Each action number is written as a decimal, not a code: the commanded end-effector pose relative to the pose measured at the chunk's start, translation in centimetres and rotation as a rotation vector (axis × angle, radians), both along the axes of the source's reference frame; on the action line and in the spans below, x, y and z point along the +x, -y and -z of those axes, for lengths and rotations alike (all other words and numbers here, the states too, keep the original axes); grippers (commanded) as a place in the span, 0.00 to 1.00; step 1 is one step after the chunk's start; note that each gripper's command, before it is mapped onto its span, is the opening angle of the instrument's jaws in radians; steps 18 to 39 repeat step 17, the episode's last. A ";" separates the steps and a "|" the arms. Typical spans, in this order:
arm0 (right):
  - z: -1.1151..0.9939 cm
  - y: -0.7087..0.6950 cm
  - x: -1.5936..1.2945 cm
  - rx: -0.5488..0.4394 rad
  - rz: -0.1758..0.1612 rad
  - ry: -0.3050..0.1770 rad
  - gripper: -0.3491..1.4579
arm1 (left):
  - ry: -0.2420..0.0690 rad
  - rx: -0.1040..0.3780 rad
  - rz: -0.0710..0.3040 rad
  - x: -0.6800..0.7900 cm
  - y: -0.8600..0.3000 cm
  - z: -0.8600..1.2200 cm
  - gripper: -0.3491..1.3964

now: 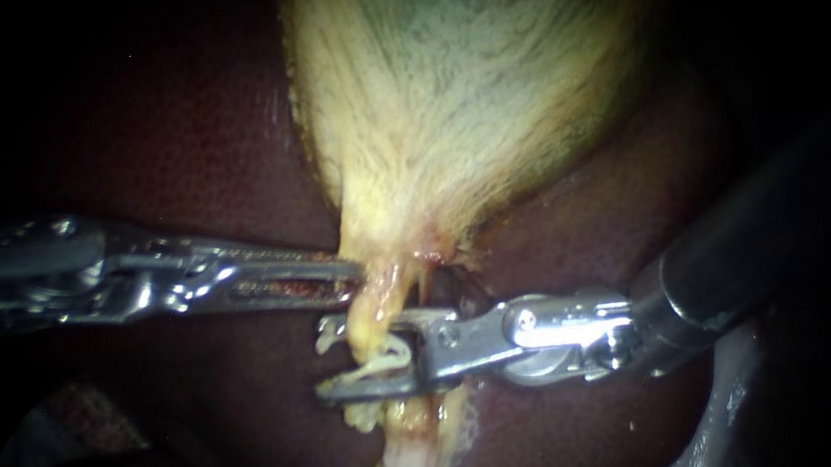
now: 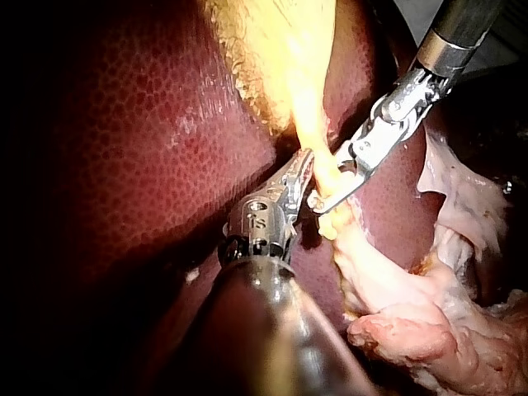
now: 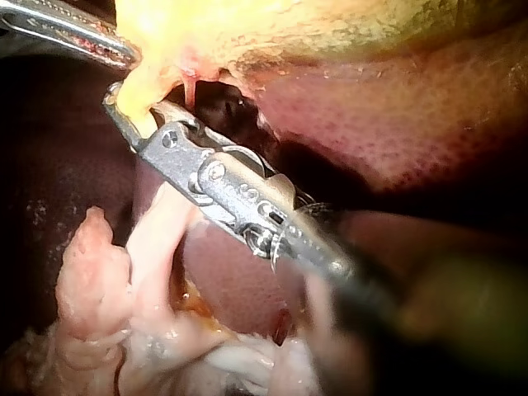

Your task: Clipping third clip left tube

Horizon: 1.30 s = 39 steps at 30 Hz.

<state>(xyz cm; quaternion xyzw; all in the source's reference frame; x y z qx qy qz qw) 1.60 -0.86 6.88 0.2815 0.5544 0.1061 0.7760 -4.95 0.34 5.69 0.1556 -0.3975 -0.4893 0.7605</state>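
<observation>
Tube point(image 1: 379, 306): hanging from gallbladder point(image 1: 448, 96) narrow end. Right instrument point(image 1: 362, 352): tool apart, straddling tube just under gallbladder (nothing squeezed yet). Left instrument point(image 1: 356, 281): tool clamped on tube at gallbladder tip. Right jaws span whole width of tube.

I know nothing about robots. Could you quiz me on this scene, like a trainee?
1. True or false: the tube lies between the right instrument's jaws.
2. The left instrument meets the tube: A) nearer the gallbladder than the right one, B) farther from it, C) not at all?
3. Fill in: the pale yellow gallbladder lies against the dark red ____.
Key: 1 true; 2 A; 3 liver.
</observation>
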 end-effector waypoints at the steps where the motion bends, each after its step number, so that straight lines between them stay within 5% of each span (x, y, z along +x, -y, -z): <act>1: -0.01 0.00 0.00 0.000 -0.001 0.000 0.00 | 0.000 0.000 0.000 0.00 0.00 0.00 0.00; 39: -0.05 0.04 -0.01 -0.004 0.001 0.000 0.02 | 0.000 0.000 0.000 -0.01 -0.01 -0.01 0.00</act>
